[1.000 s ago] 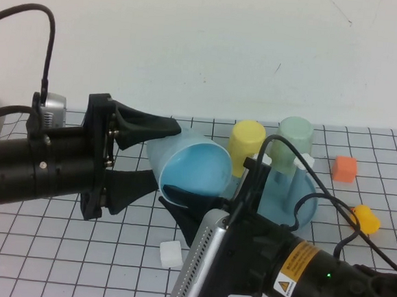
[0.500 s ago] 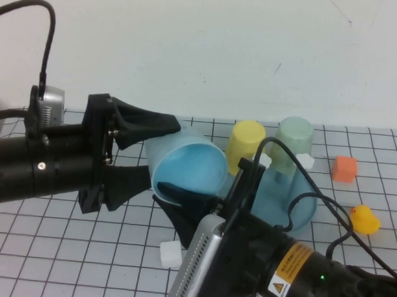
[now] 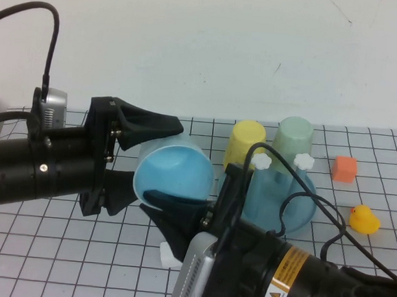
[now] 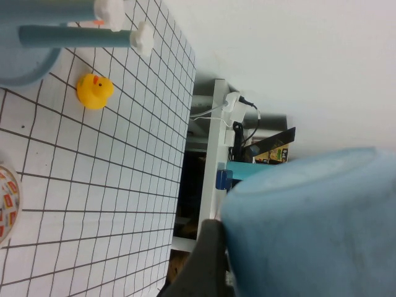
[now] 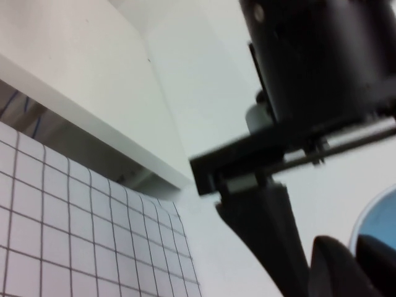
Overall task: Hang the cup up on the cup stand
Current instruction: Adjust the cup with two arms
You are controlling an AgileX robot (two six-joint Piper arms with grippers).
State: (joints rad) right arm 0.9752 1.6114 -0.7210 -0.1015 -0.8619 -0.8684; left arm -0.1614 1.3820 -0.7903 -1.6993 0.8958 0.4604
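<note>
As left pincer (image 3: 152,165) stayed open, cup (image 3: 172,174) tilted, right pincer (image 3: 173,212) clamping rim

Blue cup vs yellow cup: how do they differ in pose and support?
The blue cup lies on its side in the air, mouth toward the camera, between the left gripper and right gripper. The yellow cup sits upturned on the stand. Both are handleless tumblers.
</note>
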